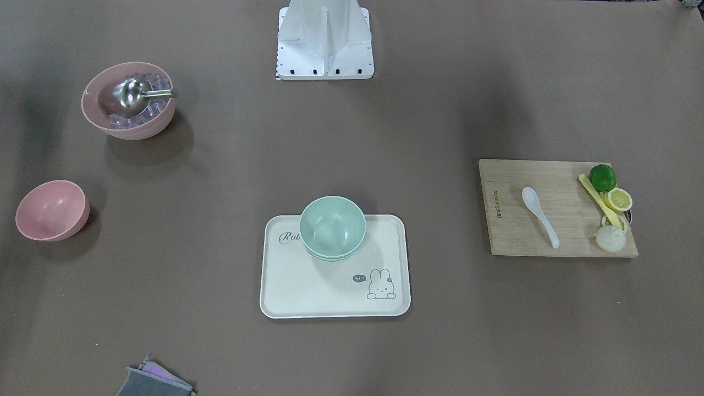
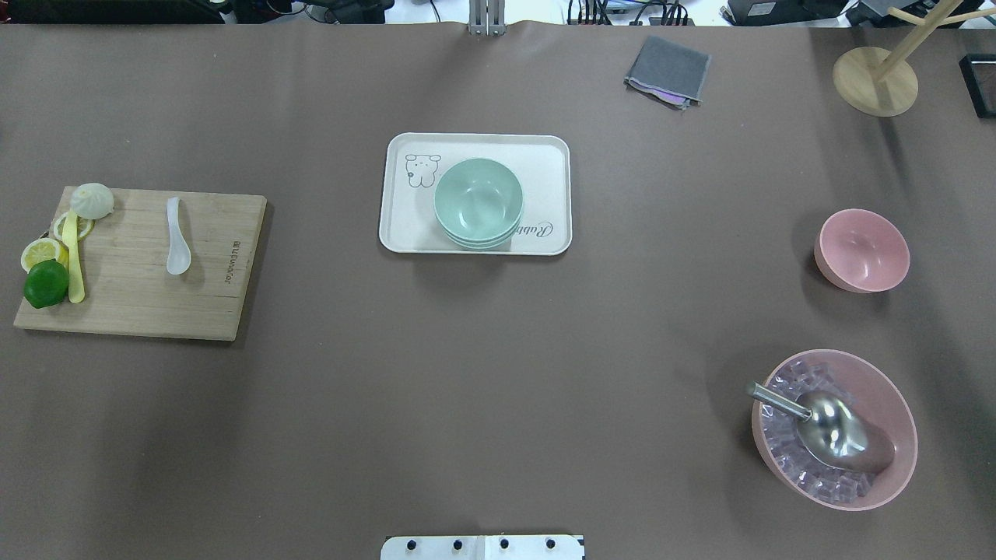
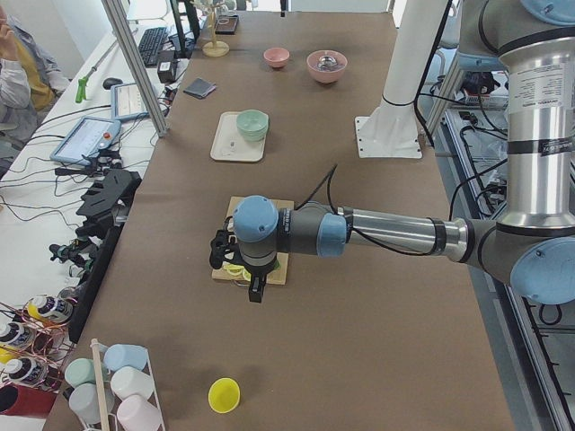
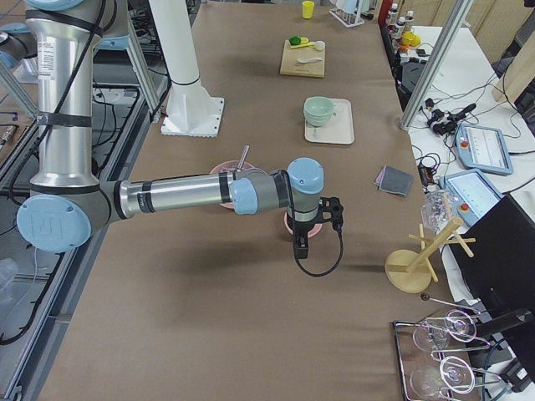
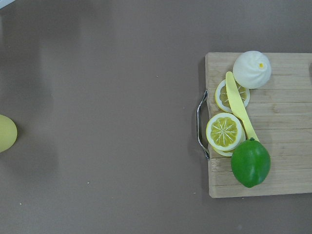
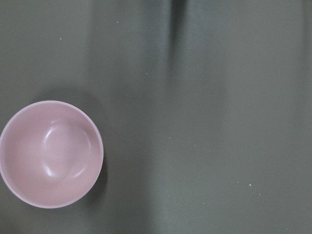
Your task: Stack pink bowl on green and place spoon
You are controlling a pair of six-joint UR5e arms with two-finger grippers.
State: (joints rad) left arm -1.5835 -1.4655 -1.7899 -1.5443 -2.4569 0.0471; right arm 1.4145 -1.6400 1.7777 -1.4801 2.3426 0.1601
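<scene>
The empty pink bowl (image 2: 862,250) stands upright on the table's right side; it fills the lower left of the right wrist view (image 6: 51,154). A stack of green bowls (image 2: 478,202) sits on the cream tray (image 2: 545,155) at the middle. A white spoon (image 2: 177,236) lies on the wooden cutting board (image 2: 140,303) at the left. My left gripper (image 3: 221,250) hangs above the table just beyond the board's outer end. My right gripper (image 4: 332,214) hangs above the table beside the pink bowl. Both show only in the side views, so I cannot tell whether they are open or shut.
A larger pink bowl (image 2: 834,428) holds ice cubes and a metal scoop. A lime (image 5: 250,162), lemon slices, a yellow knife and a bun lie on the board's end. A grey cloth (image 2: 668,71) and a wooden stand (image 2: 875,78) are at the far edge.
</scene>
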